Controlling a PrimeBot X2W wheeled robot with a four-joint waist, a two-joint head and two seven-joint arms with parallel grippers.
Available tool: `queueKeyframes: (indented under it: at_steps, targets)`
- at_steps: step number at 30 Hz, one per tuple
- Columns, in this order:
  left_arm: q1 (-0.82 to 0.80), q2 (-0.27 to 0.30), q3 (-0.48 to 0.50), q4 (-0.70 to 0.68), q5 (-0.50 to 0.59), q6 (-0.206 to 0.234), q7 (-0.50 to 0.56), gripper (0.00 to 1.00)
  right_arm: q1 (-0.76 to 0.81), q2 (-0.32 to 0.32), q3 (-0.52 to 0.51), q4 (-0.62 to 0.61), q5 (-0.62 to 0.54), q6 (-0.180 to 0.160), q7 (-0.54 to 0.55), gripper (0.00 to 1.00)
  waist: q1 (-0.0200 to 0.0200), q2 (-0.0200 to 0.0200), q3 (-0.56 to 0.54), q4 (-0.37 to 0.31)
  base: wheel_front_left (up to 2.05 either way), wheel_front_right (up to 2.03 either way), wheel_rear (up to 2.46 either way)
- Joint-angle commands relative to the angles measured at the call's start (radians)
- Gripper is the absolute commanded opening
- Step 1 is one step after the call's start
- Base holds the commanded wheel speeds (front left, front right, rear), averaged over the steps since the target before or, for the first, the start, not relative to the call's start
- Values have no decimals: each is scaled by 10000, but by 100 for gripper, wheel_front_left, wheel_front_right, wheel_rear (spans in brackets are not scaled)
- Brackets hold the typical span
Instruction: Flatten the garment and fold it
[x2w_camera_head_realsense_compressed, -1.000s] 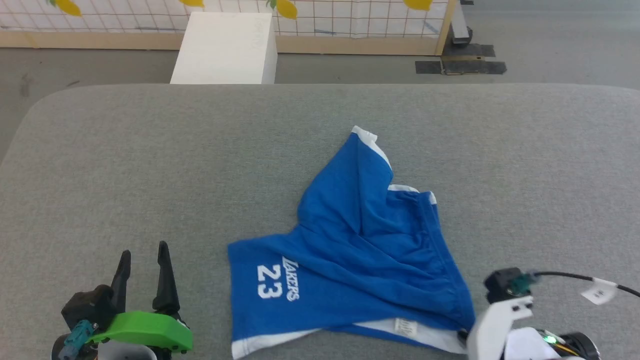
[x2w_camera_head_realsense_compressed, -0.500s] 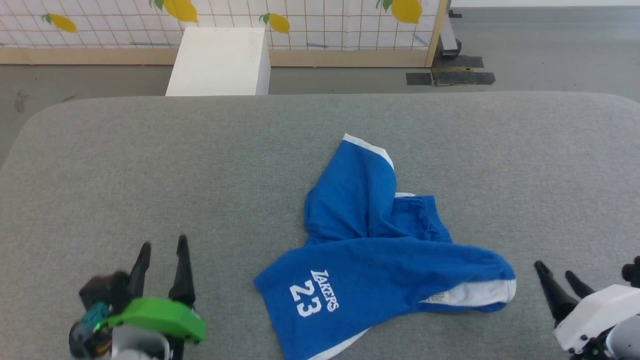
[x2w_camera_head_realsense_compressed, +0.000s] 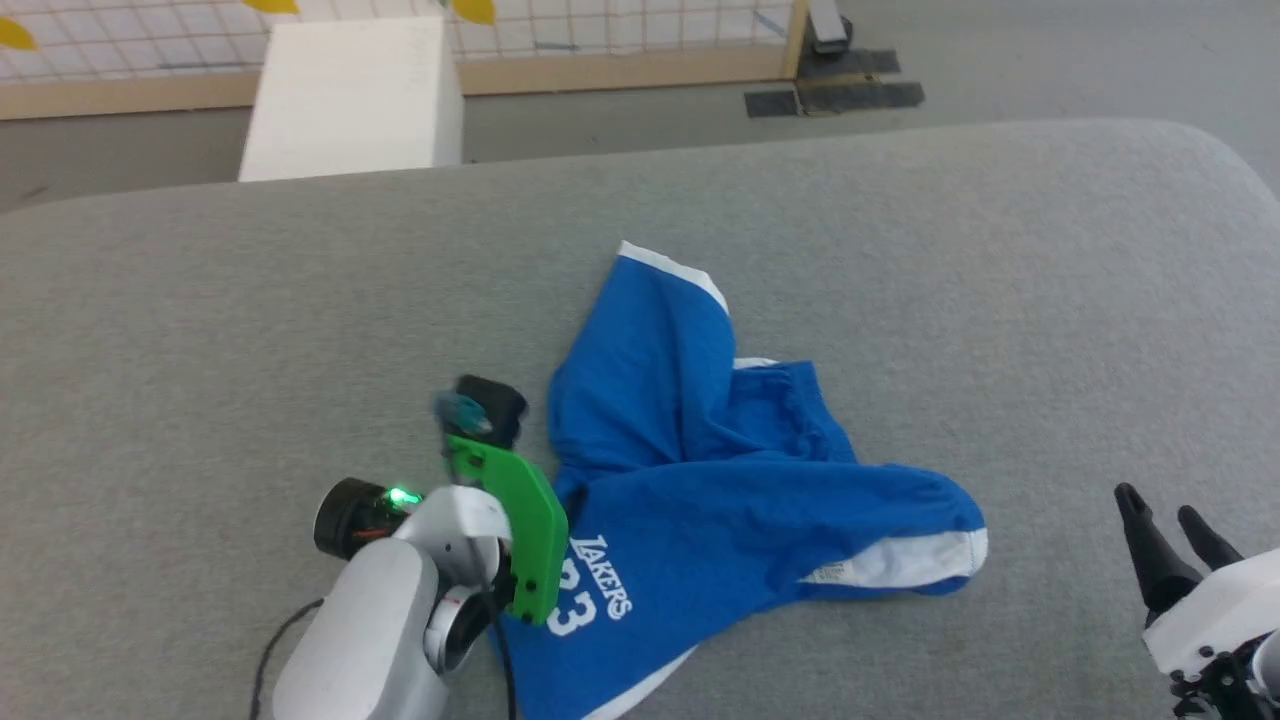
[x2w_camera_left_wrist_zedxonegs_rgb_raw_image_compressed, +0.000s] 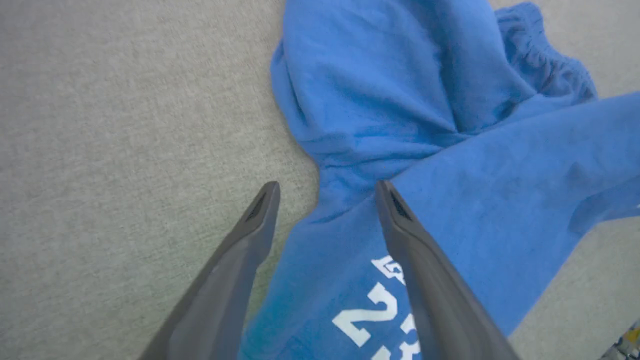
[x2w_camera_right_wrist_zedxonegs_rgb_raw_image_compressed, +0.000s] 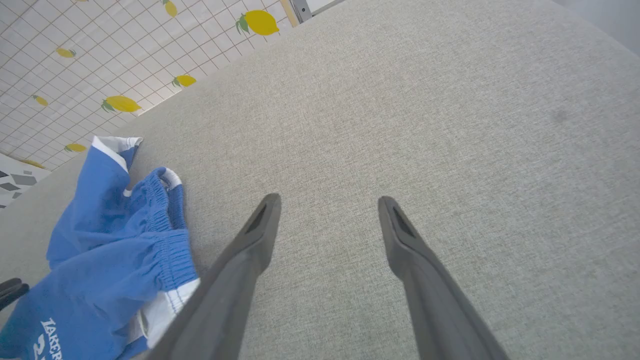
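The garment (x2w_camera_head_realsense_compressed: 740, 500) is a pair of blue shorts with white trim, lying crumpled in the middle of the grey table. One leg points away from me and the printed leg lies across the front. My left wrist with its green bracket (x2w_camera_head_realsense_compressed: 525, 520) hangs over the garment's left edge. In the left wrist view my left gripper (x2w_camera_left_wrist_zedxonegs_rgb_raw_image_compressed: 325, 187) is open and straddles that edge of the garment (x2w_camera_left_wrist_zedxonegs_rgb_raw_image_compressed: 450, 125), one finger over bare table, the other above the white print. My right gripper (x2w_camera_head_realsense_compressed: 1157, 502) is open at the lower right, apart from the cloth. The right wrist view has my right gripper (x2w_camera_right_wrist_zedxonegs_rgb_raw_image_compressed: 327, 200) over bare table, the garment (x2w_camera_right_wrist_zedxonegs_rgb_raw_image_compressed: 115, 240) to its left.
The padded grey table (x2w_camera_head_realsense_compressed: 250, 300) has rounded far corners. Beyond its far edge stand a white box (x2w_camera_head_realsense_compressed: 350, 95) and a wood-framed tiled panel with a lemon print (x2w_camera_head_realsense_compressed: 620, 70). Black tape (x2w_camera_head_realsense_compressed: 830, 95) marks the floor.
My right gripper opened, let go of the garment's corner and drew back to the right. My left arm swung in from the lower left over the garment's left edge. The camera shifted too.
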Motion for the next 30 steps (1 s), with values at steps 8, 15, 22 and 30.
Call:
queueKeyframes:
  at_steps: [8, 15, 22, 30]
  targets:
    - [174, 502, -958, 678, -190, -211, 1619, 0, 83, -1, 261, 288, 218, -13, -469, 100, 0, 0, 458, -513, 0, 0, 0]
    - [-1242, 923, 15, 675, -16, 342, 87, 0, -171, -1, 611, 494, 262, -13, -653, 100, 0, 0, 746, -689, 0, 0, 0]
    - [-2782, 1254, 1091, 1651, -118, 1001, -958, 0, -265, -1, 993, 687, 231, -13, -787, 100, 0, 0, 947, -860, 0, 0, 0]
    - [-2587, 1097, 2025, 2446, -945, 1214, -2105, 100, -301, -1, 1227, 756, 56, -13, -750, 100, 0, 0, 630, -711, 0, 0, 0]
